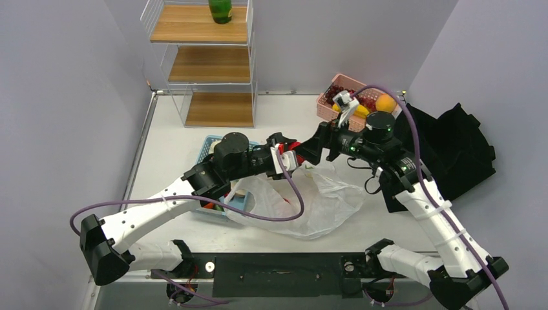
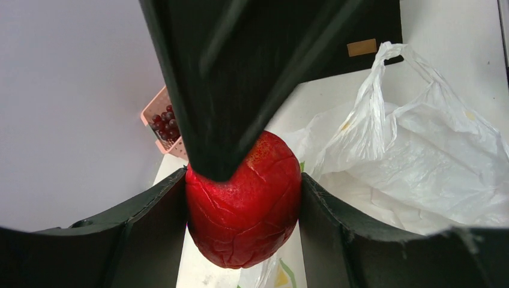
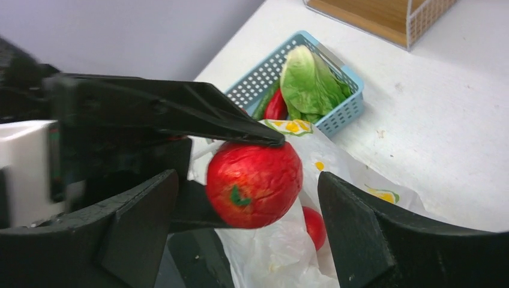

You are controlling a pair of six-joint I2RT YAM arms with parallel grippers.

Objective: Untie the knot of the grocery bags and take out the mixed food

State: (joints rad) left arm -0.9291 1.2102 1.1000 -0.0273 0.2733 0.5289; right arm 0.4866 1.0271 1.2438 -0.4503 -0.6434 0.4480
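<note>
Your left pincer is clamped on a red apple. Its two black fingers press the fruit from opposite sides, and the apple's skin looks wrinkled and shiny. Your right pincer faces it with its jaws wide apart. In the right wrist view, one of its fingers stands on each side of the same apple, with a clear gap on both sides. In the left wrist view, a black finger of the right pincer crosses the top of the apple (you cannot tell whether it touches).

The apple hangs over the middle of the bench, just above the far edge of the grocery bag. The bag lies crumpled and open, between the bench's centre and its near edge. A second red apple sits low inside it.

Just left of the bag is a blue basket holding lettuce and a red pepper. A pink basket with dark grapes stands towards the far right corner. A black tote lies slumped along the right edge. A wire shelf unit stands at the far edge, with a green bottle on its top board.
</note>
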